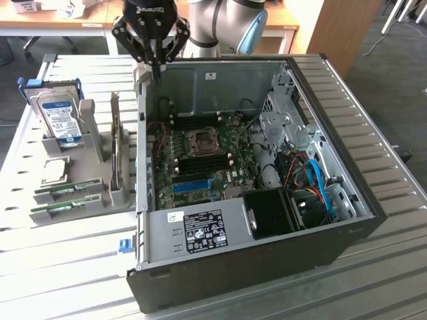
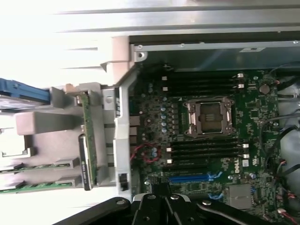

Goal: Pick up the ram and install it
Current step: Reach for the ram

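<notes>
Slatted grey tabletop (image 1: pixel 40 267) carries every item; desks stand in the background.

Holder side: well to the exterior view's left of the tool, and nearer that camera, sits a grey holder (image 1: pixel 100 143). It contains a hard drive (image 1: pixel 59 117) standing upright and a processor chip (image 1: pixel 55 170) lying flat in front of it. Two green sticks are seated side by side in the front slots: the ram (image 1: pixel 69 189) and a second stick (image 1: pixel 63 207). Both are well apart from the tool, and neither is touched or lifted.

Tool (image 1: pixel 155 68): it hangs pointing down over the rear corner of the computer case (image 1: pixel 267 267), on the holder's side. Its jaws stand clenched together with nothing between them.

Case side: below the tool and to the exterior view's right of it, the case lies open on its side with the motherboard (image 1: pixel 200 157) exposed. The memory slots (image 1: pixel 197 165) next to the processor socket (image 1: pixel 202 140) look dark and unfilled, though this cannot be confirmed.

Finding: pickup not done, installation not done. On this evidence the whole task is outstanding.
</notes>
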Controlling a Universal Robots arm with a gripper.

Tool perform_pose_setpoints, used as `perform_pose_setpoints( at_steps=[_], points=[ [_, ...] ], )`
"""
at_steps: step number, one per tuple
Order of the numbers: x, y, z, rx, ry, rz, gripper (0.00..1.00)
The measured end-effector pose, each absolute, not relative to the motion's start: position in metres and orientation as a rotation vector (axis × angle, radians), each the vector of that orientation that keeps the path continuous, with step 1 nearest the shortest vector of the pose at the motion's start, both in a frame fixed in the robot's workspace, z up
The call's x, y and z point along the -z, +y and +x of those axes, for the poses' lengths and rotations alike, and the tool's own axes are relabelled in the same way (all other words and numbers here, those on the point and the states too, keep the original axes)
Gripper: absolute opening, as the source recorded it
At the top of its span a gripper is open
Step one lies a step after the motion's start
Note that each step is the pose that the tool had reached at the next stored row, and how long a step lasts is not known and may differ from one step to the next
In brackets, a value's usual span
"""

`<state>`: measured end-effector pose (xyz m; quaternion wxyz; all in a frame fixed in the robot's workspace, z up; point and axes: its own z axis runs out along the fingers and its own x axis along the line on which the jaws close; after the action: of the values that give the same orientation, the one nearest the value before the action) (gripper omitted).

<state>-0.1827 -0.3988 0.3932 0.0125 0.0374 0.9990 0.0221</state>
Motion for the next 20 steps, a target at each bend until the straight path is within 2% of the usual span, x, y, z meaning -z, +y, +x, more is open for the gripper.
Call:
perform_pose_setpoints(
  at_steps=[20],
  points=[
    [-0.393,-0.399,-0.229,-0.069,3.114,0.116,0.11]
  ],
)
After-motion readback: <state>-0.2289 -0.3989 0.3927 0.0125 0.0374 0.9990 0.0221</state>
